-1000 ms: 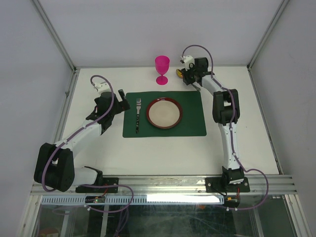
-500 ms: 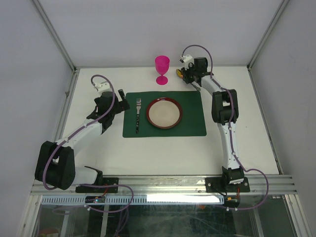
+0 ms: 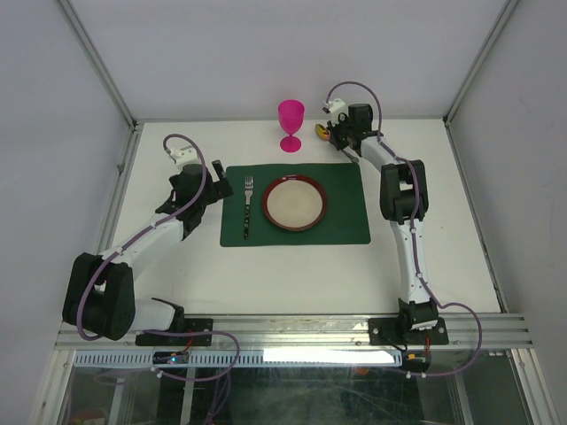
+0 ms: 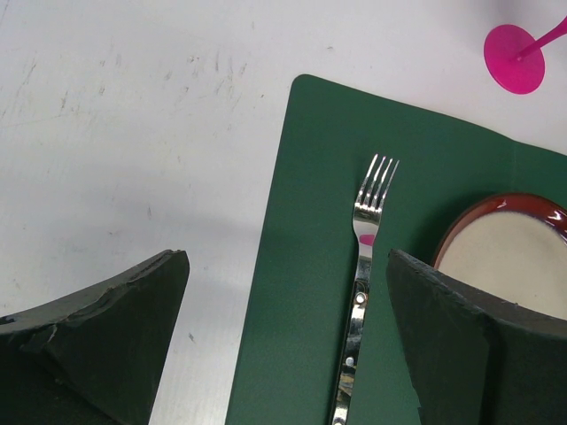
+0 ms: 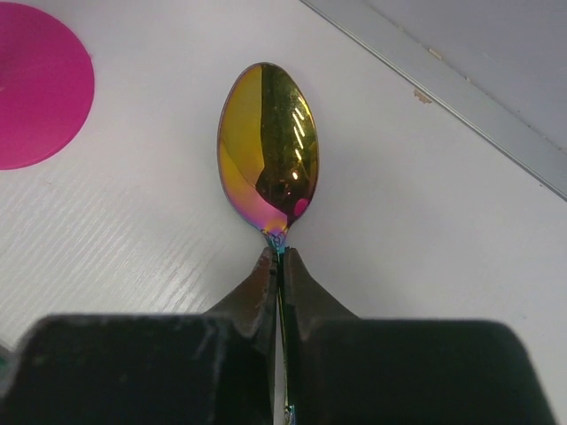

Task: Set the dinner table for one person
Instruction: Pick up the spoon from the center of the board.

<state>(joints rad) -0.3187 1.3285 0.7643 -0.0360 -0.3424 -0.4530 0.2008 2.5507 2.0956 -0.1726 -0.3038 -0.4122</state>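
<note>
Bench (image 3: 292, 274), big, white and hard, lies flat under everything. Nobody lifts that, right?

Right, it is not for picking up. Closest to us, the left tool (image 4: 288, 261) is spread wide and holds nothing. It hangs at about 10 o'clock from the fork (image 3: 247, 208).

And past that?

The fork lies on the green placemat (image 3: 345, 221), at 9 o'clock from the plate (image 3: 295, 203). Farther on, the pink cup (image 3: 291, 119) stands at 12 o'clock from the plate. The spoon (image 5: 268, 146) lies on the bench at 3 o'clock from the cup, near the far rail (image 5: 443, 97).

Is the spoon held?

Yes. The right tool (image 5: 276, 266) is pressed together, pinching the thin neck just below the spoon's bowl.

Will it carry well?

I think it is light and stiff, but shiny and slippery. It could twist in such a thin pinch, so the neck needs a tight hold.
</note>
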